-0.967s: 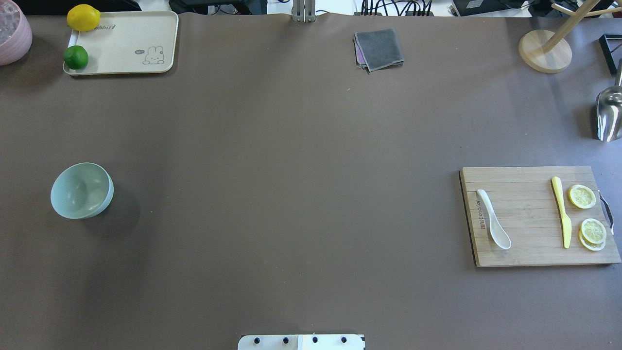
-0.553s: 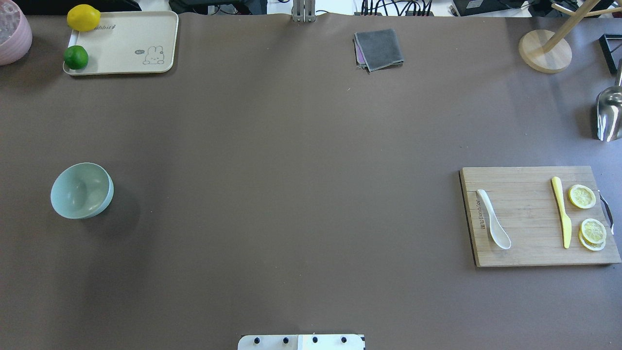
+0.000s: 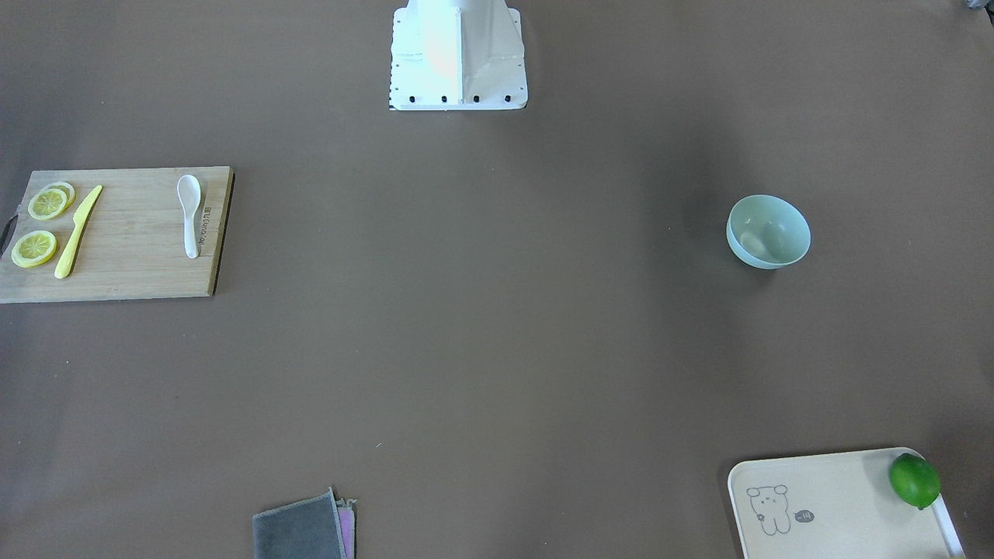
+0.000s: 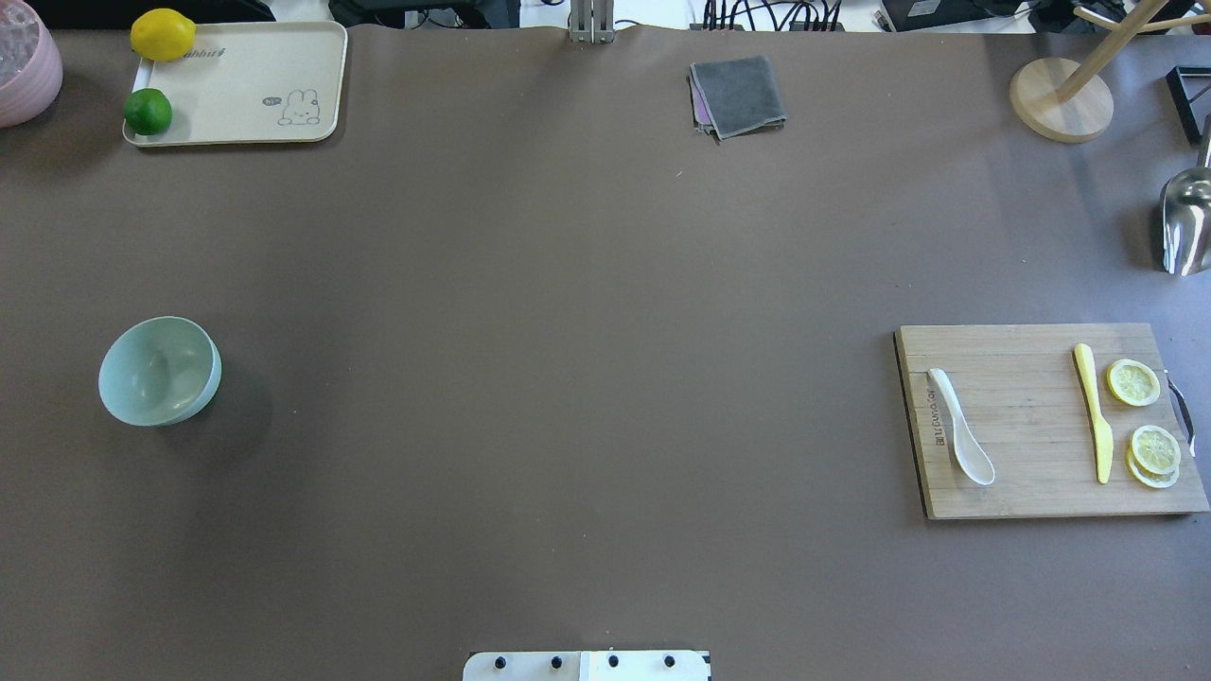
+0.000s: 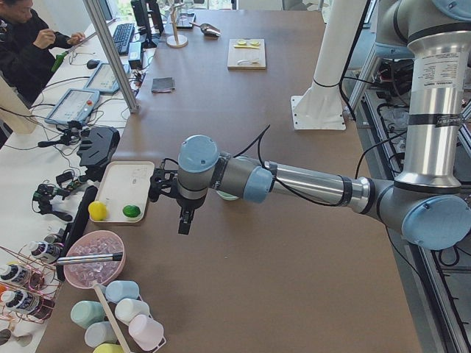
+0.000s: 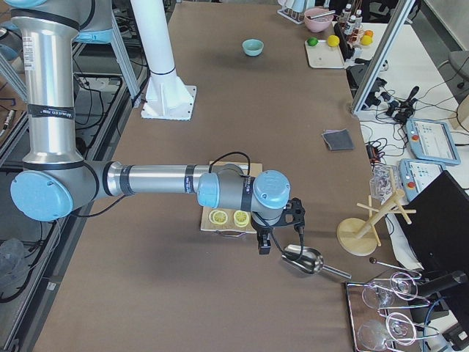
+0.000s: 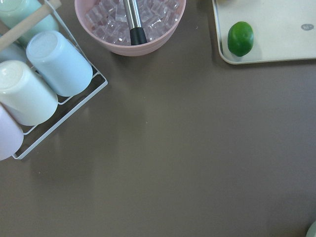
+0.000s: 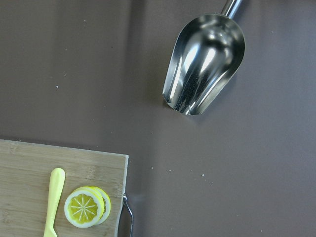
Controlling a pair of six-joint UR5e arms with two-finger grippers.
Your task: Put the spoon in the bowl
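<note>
The white spoon [image 4: 960, 440] lies on the left part of a wooden cutting board [image 4: 1026, 416] at the table's right, scoop toward me; it also shows in the front-facing view [image 3: 189, 213]. The mint-green bowl [image 4: 159, 371] stands empty at the table's left, also in the front-facing view [image 3: 768, 231]. My left gripper [image 5: 185, 220] hangs over the table's left end near the tray, far from the spoon. My right gripper [image 6: 264, 244] hangs beyond the board's right end, near a metal scoop. Both show only in side views, so I cannot tell if they are open or shut.
A yellow knife [image 4: 1095, 413] and lemon slices [image 4: 1133, 382] share the board. A cream tray [image 4: 246, 85] holds a lime [image 4: 148, 112] and a lemon [image 4: 163, 35]. A folded cloth [image 4: 738, 95], wooden stand [image 4: 1060, 99], metal scoop [image 8: 205, 61], pink ice bowl [image 7: 131, 19] and cup rack [image 7: 39, 79] line the edges.
</note>
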